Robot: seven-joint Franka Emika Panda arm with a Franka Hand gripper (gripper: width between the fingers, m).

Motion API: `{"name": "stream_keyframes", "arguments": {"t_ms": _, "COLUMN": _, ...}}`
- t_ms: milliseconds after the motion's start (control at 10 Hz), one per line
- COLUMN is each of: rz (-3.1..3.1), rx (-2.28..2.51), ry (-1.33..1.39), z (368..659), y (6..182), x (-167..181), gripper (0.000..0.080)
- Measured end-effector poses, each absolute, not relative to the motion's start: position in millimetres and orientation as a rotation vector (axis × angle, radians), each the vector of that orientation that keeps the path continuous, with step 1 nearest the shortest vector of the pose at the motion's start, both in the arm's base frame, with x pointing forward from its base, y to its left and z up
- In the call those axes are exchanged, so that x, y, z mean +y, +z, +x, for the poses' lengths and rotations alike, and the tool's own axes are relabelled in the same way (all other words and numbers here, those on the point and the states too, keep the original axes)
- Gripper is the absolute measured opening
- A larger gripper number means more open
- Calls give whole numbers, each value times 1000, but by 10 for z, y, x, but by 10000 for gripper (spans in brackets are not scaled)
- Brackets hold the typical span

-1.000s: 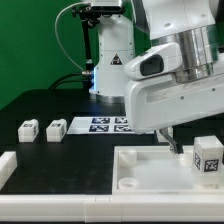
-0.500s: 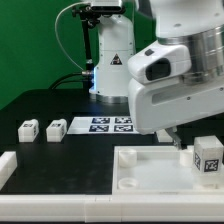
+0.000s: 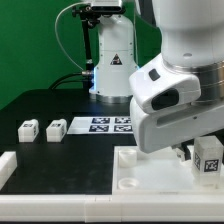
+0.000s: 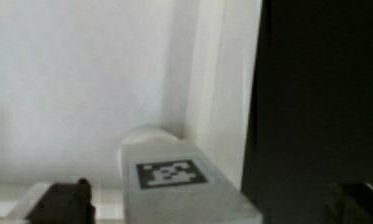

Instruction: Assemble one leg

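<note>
Wrist view shows the claw (image 4: pixel 204 203) spread wide, the leg (image 4: pixel 165 172) between its fingertips (image 4: pixel 58 202) untouched, tagged face toward the lens. Exterior view alone shows it standing on the white tray (image 3: pixel 150 168), long axis vertical.

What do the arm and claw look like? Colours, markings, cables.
Arm: glossy white, bulky rounded shells, with a grey oval cap on one joint. Claw: black fingers. A black cable loops by the white column behind, which bears a triangular warning label.
</note>
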State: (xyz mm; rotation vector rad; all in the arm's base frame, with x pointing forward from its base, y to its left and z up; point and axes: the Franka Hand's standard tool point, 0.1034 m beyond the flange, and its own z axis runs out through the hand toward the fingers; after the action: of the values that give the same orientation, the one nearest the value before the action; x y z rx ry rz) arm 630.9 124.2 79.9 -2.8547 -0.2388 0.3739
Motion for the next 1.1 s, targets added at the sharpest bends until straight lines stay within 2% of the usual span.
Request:
{"name": "stream_keyframes", "arguments": {"t_ms": 300, "rz": -2906, "rx": -340, "ry": 286, "z": 6402, "y": 925, "x": 1275, "gripper": 649}}
{"name": "stream_keyframes", "arguments": {"t_ms": 900, "rz": -2901, "rx": -391, "ry": 211, "z": 6479, "y": 858, "x": 1118, "gripper": 649}}
{"name": "stream_keyframes", "arguments": {"t_ms": 1100, "rz": -2906, "rx": -361, "ry": 215, "z": 6477, "y": 857, "x": 1124, "gripper": 390}}
